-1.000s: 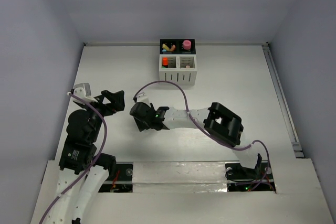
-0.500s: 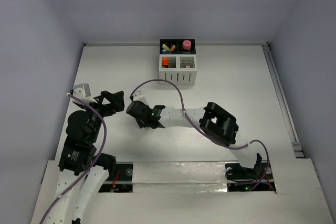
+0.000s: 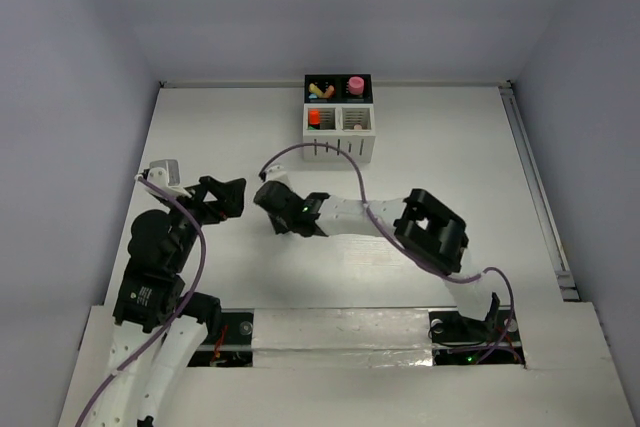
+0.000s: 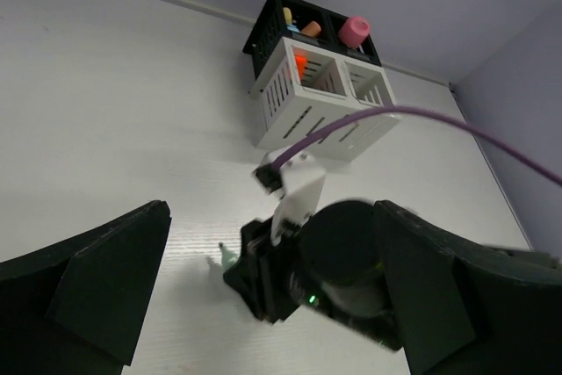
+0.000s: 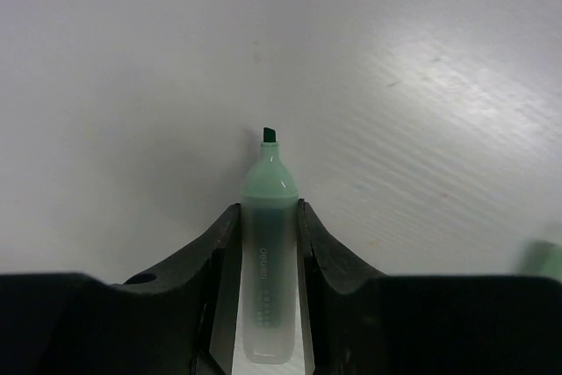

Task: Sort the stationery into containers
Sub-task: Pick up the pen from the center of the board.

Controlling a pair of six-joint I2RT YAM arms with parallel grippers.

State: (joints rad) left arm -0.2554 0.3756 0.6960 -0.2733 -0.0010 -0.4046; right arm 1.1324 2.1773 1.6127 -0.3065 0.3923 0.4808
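Jaws on the right have closed on the green highlighter (image 5: 268, 243); left jaws stay wide.

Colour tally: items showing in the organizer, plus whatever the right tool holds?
Green highlighter, in right tool: 1
Pink item: 1
Yellow item: 1
Blue item: 1
Orange: 2, back orange item, front orange item
Total: 6

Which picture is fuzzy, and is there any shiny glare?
Left wrist view: the right arm looks smeared, the organizer sharp. Right wrist view: the green highlighter is crisp; light glares off the table. Top view: even light, soft shadows.
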